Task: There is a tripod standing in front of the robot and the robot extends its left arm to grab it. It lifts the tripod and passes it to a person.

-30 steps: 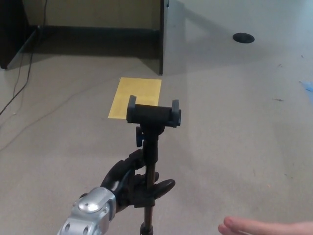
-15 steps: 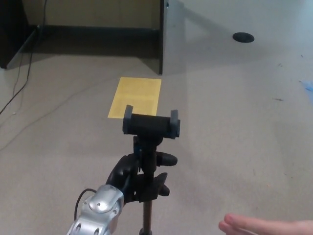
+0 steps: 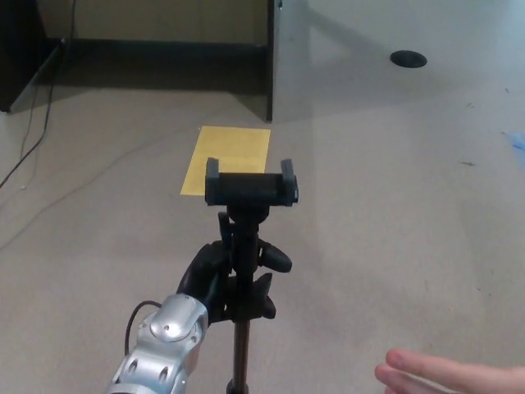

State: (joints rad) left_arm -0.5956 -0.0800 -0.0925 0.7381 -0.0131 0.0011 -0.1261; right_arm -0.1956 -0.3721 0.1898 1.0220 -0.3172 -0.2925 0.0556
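Tripod (image 3: 246, 238), matte black stem, gripped by left hand (image 3: 225, 283)

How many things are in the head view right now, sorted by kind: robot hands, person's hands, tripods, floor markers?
Robot hands: 1, the left hand, shut on the tripod's pole
Person's hands: 1, a person's hand at the lower right edge
Tripods: 1, the tripod
Yellow floor sheets: 1, the yellow sheet
Round dark floor covers: 1, the floor cover
Total: 5
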